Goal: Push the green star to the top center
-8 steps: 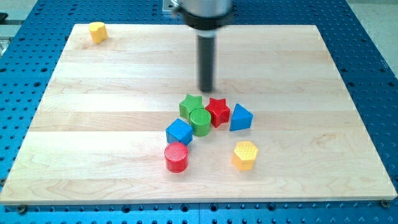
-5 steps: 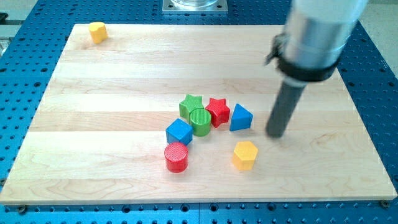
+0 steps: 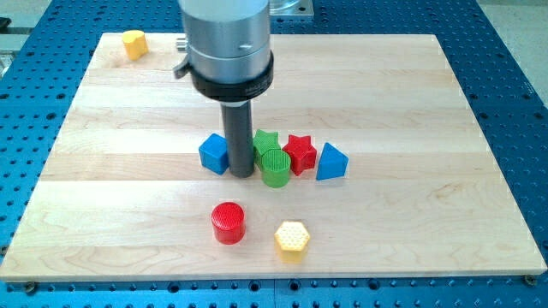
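Observation:
The green star (image 3: 267, 140) lies near the board's middle, partly hidden behind my rod and the green cylinder (image 3: 276, 167) in front of it. The red star (image 3: 300, 153) touches the green star's right side. My tip (image 3: 241, 174) rests on the board just left of the green cylinder and green star, with the blue cube (image 3: 214, 153) touching its left side.
A blue triangular block (image 3: 330, 162) sits right of the red star. A red cylinder (image 3: 228, 222) and a yellow hexagon (image 3: 292, 239) lie toward the view's bottom. Another yellow block (image 3: 134, 43) sits at the top left corner of the wooden board (image 3: 428, 103).
My rod swung from the right of the blue triangle to the left of the green cylinder. The blue cube moved up-left, the red cylinder shifted left, the yellow hexagon moved down-left.

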